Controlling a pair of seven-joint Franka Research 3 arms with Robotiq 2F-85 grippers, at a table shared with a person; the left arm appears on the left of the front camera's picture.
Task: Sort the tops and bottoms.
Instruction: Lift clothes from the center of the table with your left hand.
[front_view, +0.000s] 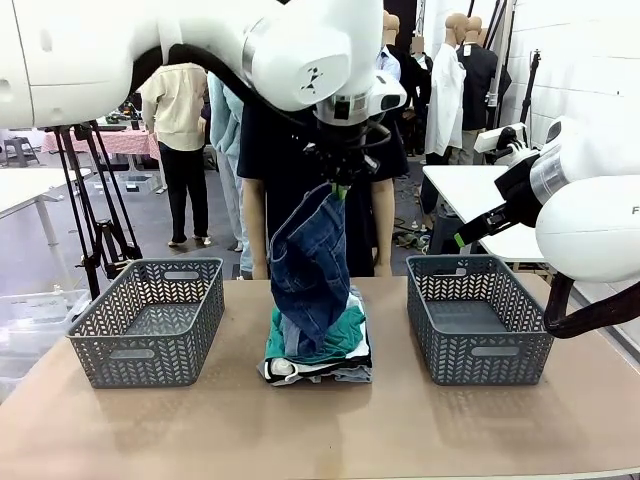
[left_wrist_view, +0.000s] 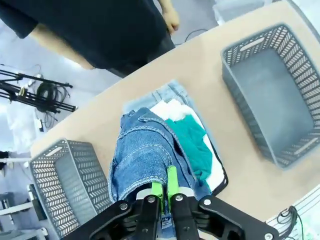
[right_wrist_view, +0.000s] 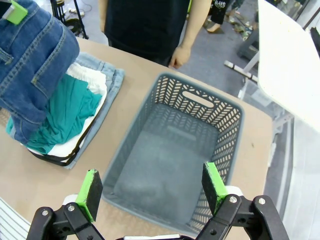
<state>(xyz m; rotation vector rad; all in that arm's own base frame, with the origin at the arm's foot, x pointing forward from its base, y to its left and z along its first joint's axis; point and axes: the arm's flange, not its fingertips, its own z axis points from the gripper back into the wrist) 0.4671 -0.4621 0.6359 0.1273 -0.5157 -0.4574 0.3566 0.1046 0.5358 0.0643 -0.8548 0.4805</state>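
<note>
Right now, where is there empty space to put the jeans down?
Both grey baskets are empty inside: the left basket and the right basket. The table is bare along the near edge and in the strips between each basket and the clothes pile. The middle is crowded: the left gripper holds the jeans hanging right over the pile.

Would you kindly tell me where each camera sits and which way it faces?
Front: on the robot's side, facing across the table at the person; left end effector shut on the jeans.
Left wrist: on the left arm, looks down its fingers at the jeans and pile.
Right wrist: on the right arm, looks down past the open right end effector into a basket.
Shared: both wrist views show jeans and pile.
</note>
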